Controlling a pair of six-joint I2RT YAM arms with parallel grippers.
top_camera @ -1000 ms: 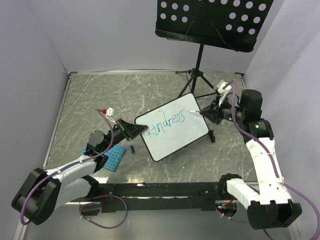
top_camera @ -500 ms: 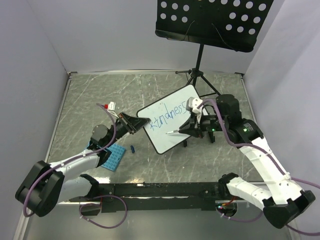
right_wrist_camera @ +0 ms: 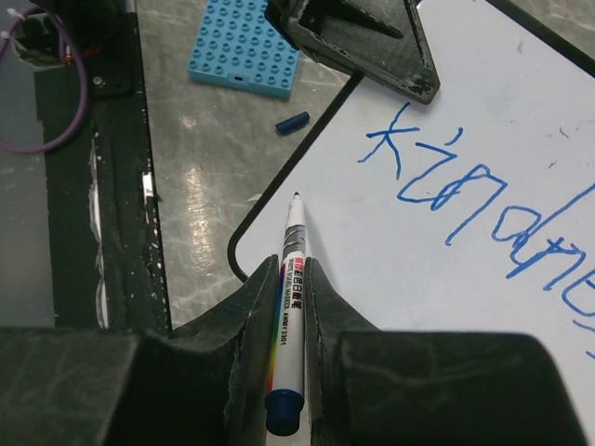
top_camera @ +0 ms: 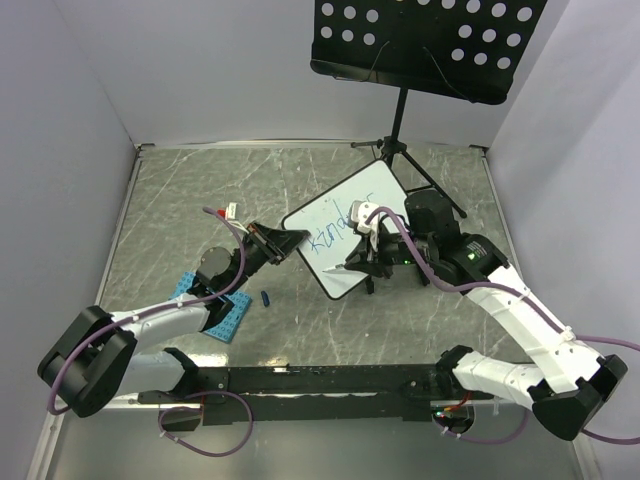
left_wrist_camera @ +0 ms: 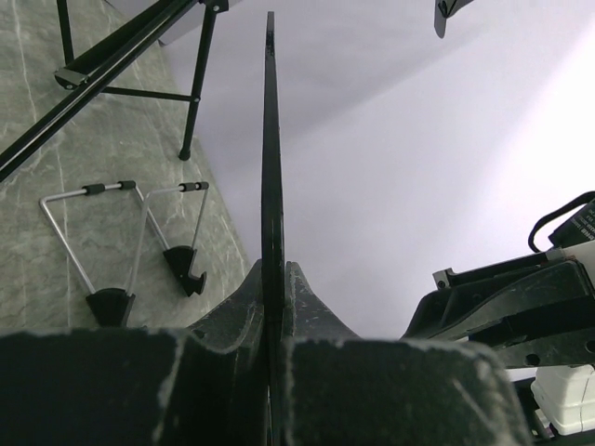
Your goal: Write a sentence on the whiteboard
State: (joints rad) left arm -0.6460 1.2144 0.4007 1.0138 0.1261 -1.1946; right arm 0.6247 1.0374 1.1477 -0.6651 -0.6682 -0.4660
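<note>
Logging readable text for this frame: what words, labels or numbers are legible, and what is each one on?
"kindne": blue handwriting on the whiteboard; any later letters run past the edge of the right wrist view.
Printed label on the marker: too small to read.
No other text shows.

A black perforated music-stand tray (top_camera: 425,45) hangs at 1 o'clock, its tripod (top_camera: 392,150) planted on the far part of the grey marbled table (top_camera: 180,190). At 8 o'clock lies a blue studded plate (top_camera: 232,318). 1 small blue cap (top_camera: 266,297) sits just beside it, at its 3 o'clock.
</note>
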